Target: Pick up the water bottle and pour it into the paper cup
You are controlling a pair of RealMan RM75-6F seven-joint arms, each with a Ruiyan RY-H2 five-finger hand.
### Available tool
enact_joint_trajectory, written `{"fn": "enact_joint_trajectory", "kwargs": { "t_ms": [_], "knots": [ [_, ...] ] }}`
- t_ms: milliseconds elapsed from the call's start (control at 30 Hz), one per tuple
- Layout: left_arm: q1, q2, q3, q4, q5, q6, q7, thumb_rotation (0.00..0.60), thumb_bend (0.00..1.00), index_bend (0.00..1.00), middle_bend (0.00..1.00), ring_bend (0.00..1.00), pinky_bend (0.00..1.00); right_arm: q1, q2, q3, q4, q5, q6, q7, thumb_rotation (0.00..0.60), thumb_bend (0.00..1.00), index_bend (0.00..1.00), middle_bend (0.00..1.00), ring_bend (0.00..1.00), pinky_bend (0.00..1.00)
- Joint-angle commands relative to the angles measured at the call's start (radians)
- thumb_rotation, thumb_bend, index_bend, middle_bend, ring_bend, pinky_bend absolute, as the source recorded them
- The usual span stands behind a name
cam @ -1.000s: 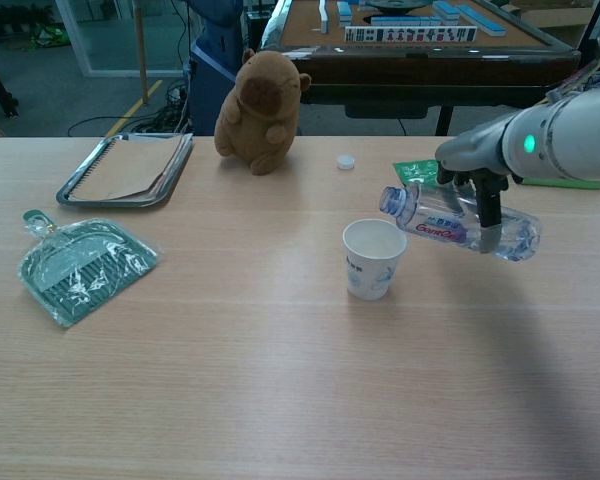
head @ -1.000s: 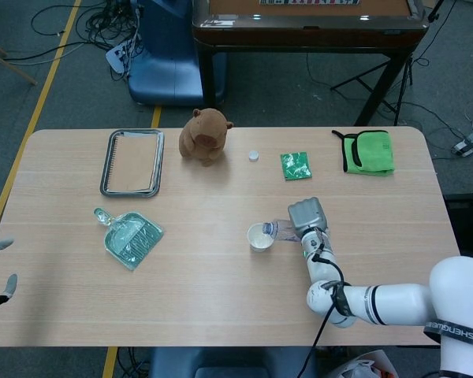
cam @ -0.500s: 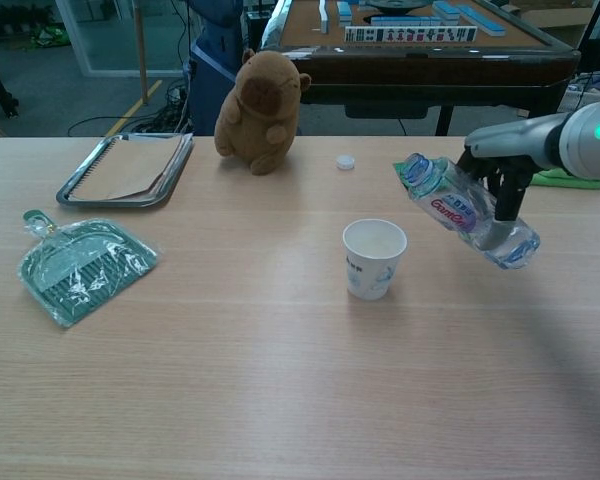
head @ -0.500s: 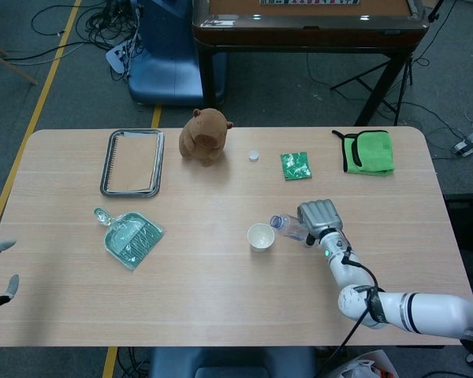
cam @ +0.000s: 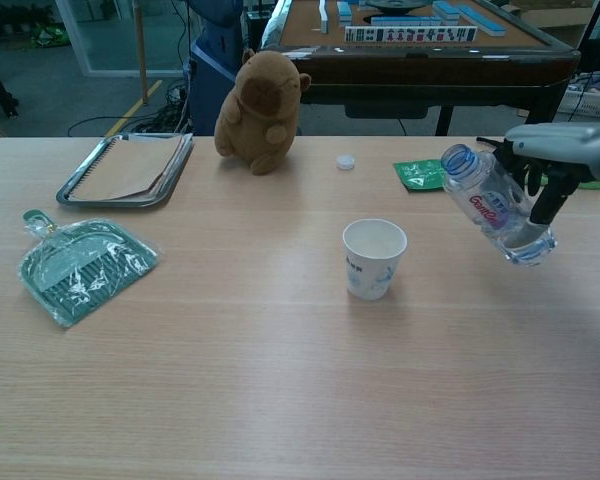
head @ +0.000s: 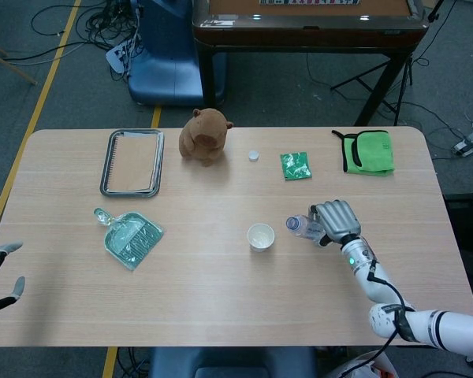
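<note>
Clear plastic, the water bottle (cam: 496, 204) sits gripped in the right hand (head: 337, 221), lifted off the table and tilted with its open neck up-left, well right of the paper cup (cam: 373, 258). The pour looks finished or paused; next likely means setting the bottle upright. The left hand (head: 0, 272) hangs empty, fingers apart, at the table's near-left edge.

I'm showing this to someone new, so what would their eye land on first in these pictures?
Most likely the right hand holding the tilted, uncapped water bottle above the table's right side, its mouth pointing toward the paper cup but well apart from it. The cup stands upright near the table's middle. Next comes the brown plush animal sitting at the far edge, beside a metal tray holding a notebook.
</note>
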Motion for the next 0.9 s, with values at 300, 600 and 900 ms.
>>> {"fn": "enact_joint_trajectory", "kwargs": {
  "t_ms": [300,600,900],
  "knots": [
    [-0.006,-0.011,0.005,0.005,-0.002,-0.014,0.013,0.600,0.39,0.20,0.21,0.20,0.60,-0.142,-0.110,0.006,0.244,-0.326,0.000,0.459,0.600,0.11,0.58,0.53,0.40,0.38],
    [-0.013,-0.025,0.012,0.010,-0.003,-0.030,0.033,0.600,0.39,0.20,0.21,0.20,0.60,-0.192,-0.213,0.000,0.421,-0.488,0.038,0.758,0.600,0.11,0.58,0.53,0.40,0.38],
    [-0.016,-0.034,0.017,0.012,-0.001,-0.037,0.045,0.600,0.39,0.20,0.21,0.20,0.60,-0.222,-0.290,-0.004,0.552,-0.561,0.073,0.932,0.600,0.10,0.58,0.53,0.40,0.38]
  ]
}}
